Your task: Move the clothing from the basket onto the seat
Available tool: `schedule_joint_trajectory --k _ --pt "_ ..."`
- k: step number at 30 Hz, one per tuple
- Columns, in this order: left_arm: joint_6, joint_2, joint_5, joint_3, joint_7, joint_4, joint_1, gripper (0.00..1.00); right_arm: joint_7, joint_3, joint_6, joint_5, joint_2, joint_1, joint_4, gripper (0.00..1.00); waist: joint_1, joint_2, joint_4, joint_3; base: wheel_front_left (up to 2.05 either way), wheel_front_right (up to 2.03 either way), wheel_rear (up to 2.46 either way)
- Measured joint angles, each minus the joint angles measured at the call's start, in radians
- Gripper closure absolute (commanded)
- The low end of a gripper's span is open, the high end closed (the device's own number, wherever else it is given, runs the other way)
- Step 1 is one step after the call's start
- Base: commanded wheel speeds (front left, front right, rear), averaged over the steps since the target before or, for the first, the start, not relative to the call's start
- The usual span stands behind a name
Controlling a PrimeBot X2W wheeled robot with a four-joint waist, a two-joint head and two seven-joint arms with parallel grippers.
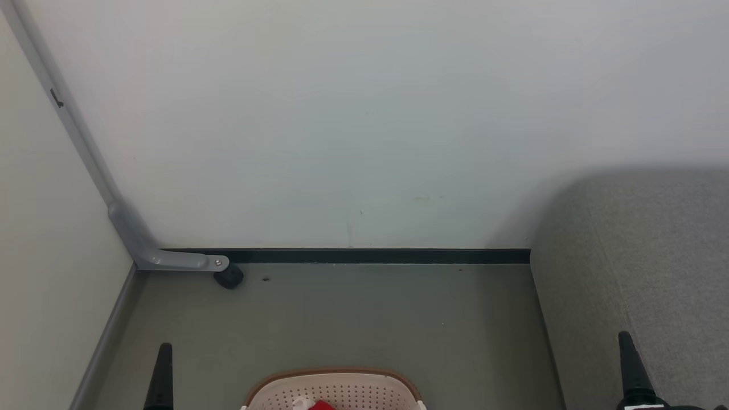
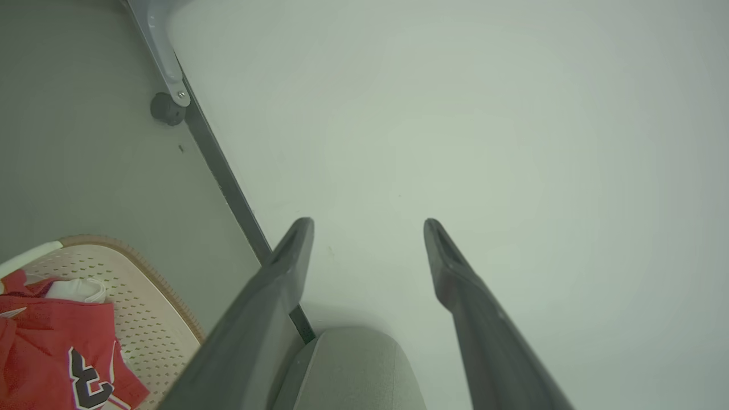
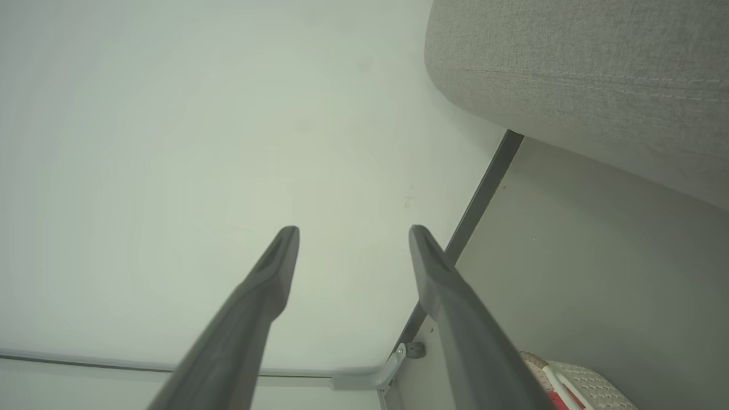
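The cream perforated basket [image 1: 336,377] with a brown rim sits on the floor at the bottom middle of the head view. Red clothing [image 1: 322,405] peeks out of it. The left wrist view shows more of the basket [image 2: 149,319], with red clothing [image 2: 40,347] bearing black-and-white lettering. The grey woven seat [image 1: 643,256] stands to the right, against the wall. My left gripper [image 2: 369,222] hangs open and holds nothing, left of the basket. My right gripper [image 3: 353,229] is open too, over the seat's front. In the right wrist view the seat [image 3: 581,74] is at the top right and the basket [image 3: 592,387] at the bottom right.
A white wall [image 1: 364,125] closes the space ahead, with a black baseboard [image 1: 370,255]. A pale partition stands on the left, carried by a grey angled bracket [image 1: 171,259] with a black caster [image 1: 229,277]. Grey-green floor [image 1: 364,319] lies between basket and wall.
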Motion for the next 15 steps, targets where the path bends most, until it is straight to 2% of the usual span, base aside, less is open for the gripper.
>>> schedule_joint_trajectory --k 6,15 --pt "0.021 0.001 0.093 -0.019 -0.017 -0.033 0.000 0.00 -0.017 0.018 -0.015 -0.080 -0.001 0.001 -0.020 0.00 0.0000 0.0000 0.002 -0.002 0.00 0.00 0.00" --pt "0.088 0.002 0.315 -0.067 -0.054 -0.086 0.001 0.00 -0.053 0.073 -0.025 -0.274 -0.006 0.007 -0.043 0.00 0.0000 0.0000 0.005 -0.004 0.00 0.00 0.00"
